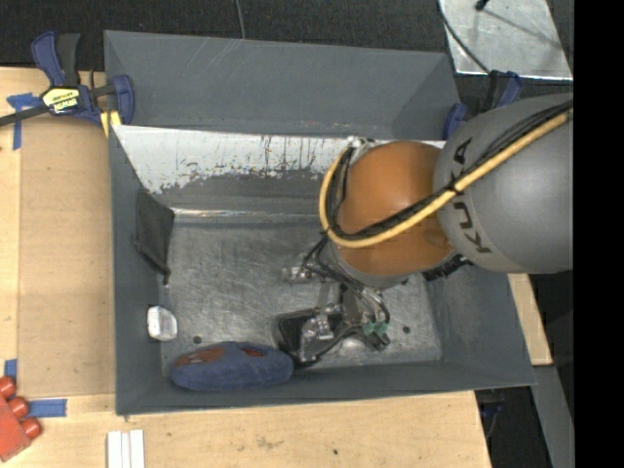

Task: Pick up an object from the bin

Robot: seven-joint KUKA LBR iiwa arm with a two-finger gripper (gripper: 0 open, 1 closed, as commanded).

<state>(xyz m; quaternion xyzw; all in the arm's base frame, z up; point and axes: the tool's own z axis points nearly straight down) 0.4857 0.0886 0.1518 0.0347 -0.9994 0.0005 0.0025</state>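
Gripper is set low by the bin's bottom wall, over a black object; whether it is clenched cannot be told. A blue pouch lies just left, along that wall. Bare floor is seen at centre-left. A white piece and a black flap are noted at the left wall.

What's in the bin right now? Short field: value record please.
claw: low over bin floor, front centre
nearest: small black item beside claw; contact unclear
front left: dark blue oblong thing with reddish patch
left: small white object on floor; flat black piece against left wall
held: cannot tell
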